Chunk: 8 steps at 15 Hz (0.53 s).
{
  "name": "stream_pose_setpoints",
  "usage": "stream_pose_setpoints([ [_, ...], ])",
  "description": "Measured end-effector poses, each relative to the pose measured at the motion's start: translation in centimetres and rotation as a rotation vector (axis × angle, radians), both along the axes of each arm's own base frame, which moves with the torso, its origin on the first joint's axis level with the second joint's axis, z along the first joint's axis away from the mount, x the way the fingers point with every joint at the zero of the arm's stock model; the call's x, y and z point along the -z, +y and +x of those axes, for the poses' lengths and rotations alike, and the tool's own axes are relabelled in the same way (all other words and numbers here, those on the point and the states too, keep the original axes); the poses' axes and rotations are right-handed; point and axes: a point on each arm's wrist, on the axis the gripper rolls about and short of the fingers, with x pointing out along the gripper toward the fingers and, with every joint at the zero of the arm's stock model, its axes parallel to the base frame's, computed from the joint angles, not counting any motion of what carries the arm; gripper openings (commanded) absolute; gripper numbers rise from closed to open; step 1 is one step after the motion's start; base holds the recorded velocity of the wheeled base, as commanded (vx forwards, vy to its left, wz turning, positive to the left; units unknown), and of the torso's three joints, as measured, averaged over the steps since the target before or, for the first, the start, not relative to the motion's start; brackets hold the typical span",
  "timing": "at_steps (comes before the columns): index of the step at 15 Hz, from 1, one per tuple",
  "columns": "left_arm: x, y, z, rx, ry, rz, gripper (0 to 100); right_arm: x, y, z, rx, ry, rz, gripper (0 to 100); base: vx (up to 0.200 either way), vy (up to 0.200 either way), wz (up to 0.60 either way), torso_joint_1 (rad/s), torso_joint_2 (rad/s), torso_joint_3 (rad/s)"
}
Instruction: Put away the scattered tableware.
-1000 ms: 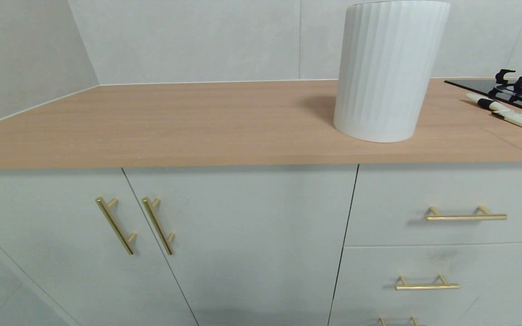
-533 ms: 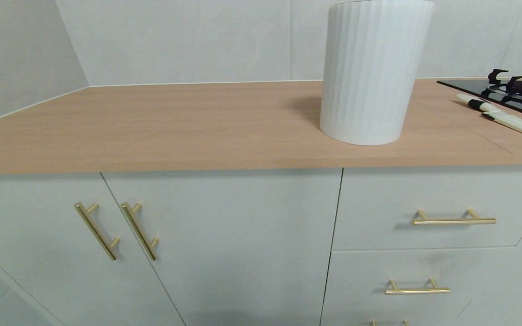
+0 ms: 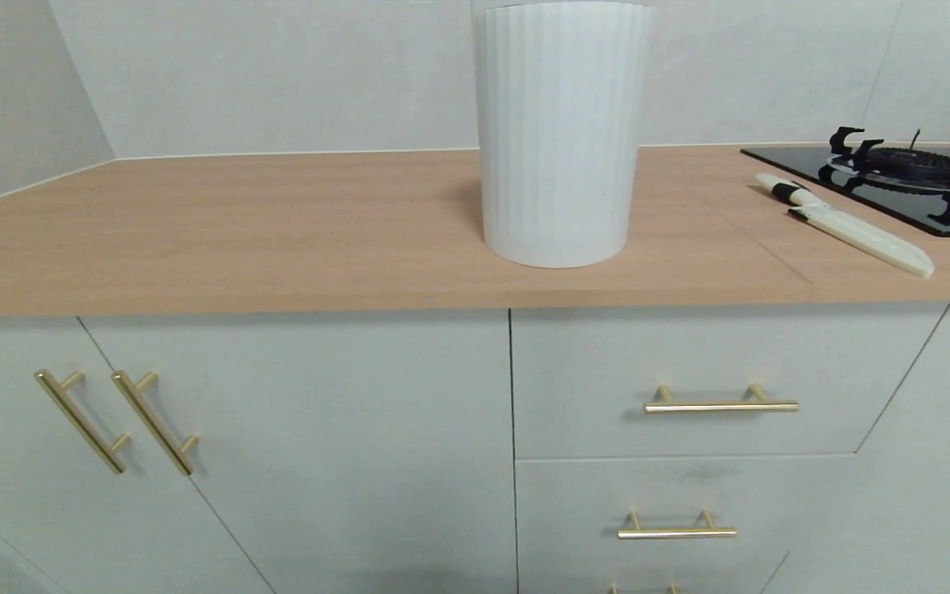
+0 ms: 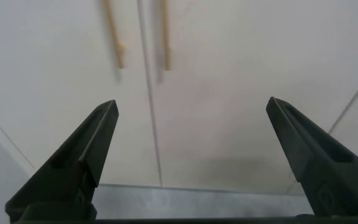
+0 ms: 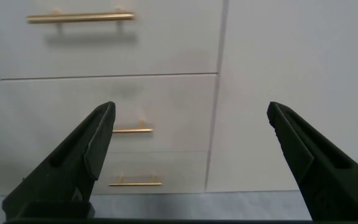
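A cream knife with a black band on its handle [image 3: 844, 223] lies on the wooden countertop [image 3: 277, 231] at the right, beside the hob. A tall white ribbed container [image 3: 557, 132] stands upright near the counter's middle. My left gripper [image 4: 191, 124] is open with nothing between its fingers, facing the white cabinet doors [image 4: 216, 81] and their gold handles [image 4: 164, 31]. My right gripper [image 5: 191, 127] is open and empty too, low in front of the drawer fronts [image 5: 104, 106].
A black glass hob with a burner grate [image 3: 904, 165] sits at the counter's far right. Below the counter are two doors with gold bar handles [image 3: 153, 421] and a stack of drawers with gold handles [image 3: 721, 404]. Tiled walls close the back and left.
The whole head view has shifted: the camera has turned right, so the container and knife sit further left in the picture and more of the hob shows. Nothing on the counter has moved.
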Motion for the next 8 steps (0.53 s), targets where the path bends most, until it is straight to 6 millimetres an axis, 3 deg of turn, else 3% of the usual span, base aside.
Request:
stream_pose_setpoints([
  [1,0.0,0.0,0.0,0.0,0.0,0.0,100,0.0,0.0,0.0,0.0,0.0,0.0,100,0.0,-0.2,0.0,0.002,0.0,-0.002],
  [8,0.0,0.0,0.0,0.0,0.0,-0.003,100,0.0,0.0,0.0,0.0,0.0,0.0,100,0.0,0.0,0.0,0.0,0.0,0.0],
])
